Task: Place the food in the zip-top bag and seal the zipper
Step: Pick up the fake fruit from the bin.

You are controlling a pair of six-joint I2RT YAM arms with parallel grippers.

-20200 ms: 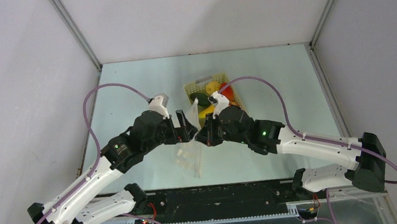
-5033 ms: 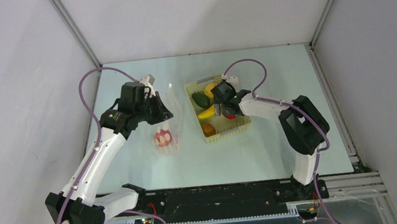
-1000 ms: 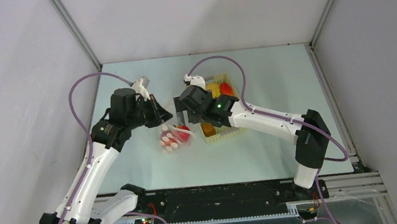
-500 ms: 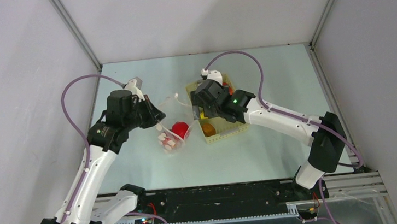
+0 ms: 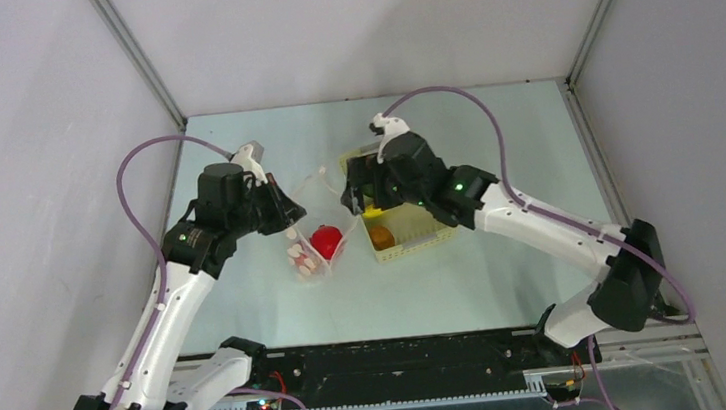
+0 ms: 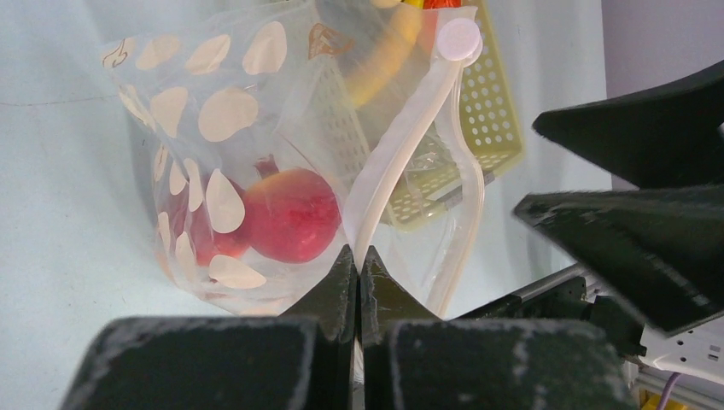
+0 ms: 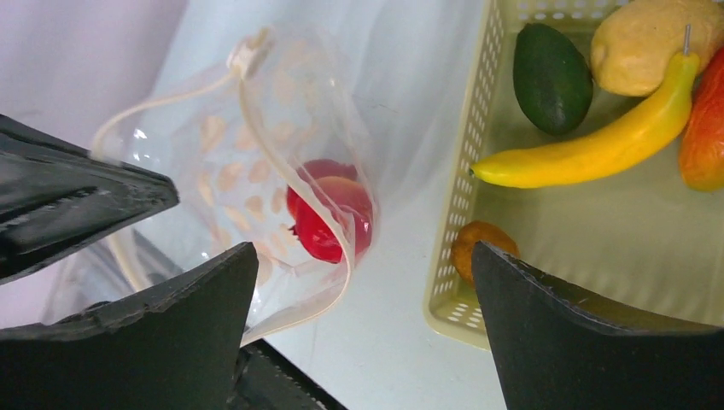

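The clear dotted zip-top bag (image 5: 315,253) stands on the table with its mouth open upward. My left gripper (image 6: 357,256) is shut on the white zipper (image 6: 401,145) strip at the mouth and holds it up. Two red round fruits (image 6: 290,213) lie inside the bag. My right gripper (image 7: 363,248) is open and empty, hovering between the bag (image 7: 256,188) and the basket's left rim. In the basket lie a yellow banana (image 7: 598,145), a dark green oval piece (image 7: 552,77), a yellow piece (image 7: 640,43), an orange piece (image 7: 478,243) and a red-orange piece (image 7: 704,128).
The pale yellow perforated basket (image 5: 418,245) sits just right of the bag, nearly touching it. My right arm (image 5: 542,228) reaches across the table's right half. The left arm (image 5: 172,294) runs along the left wall.
My right gripper has drawn back from above the bag's mouth toward the basket, open and empty. A red fruit now sits in the bag. The left gripper keeps its hold.
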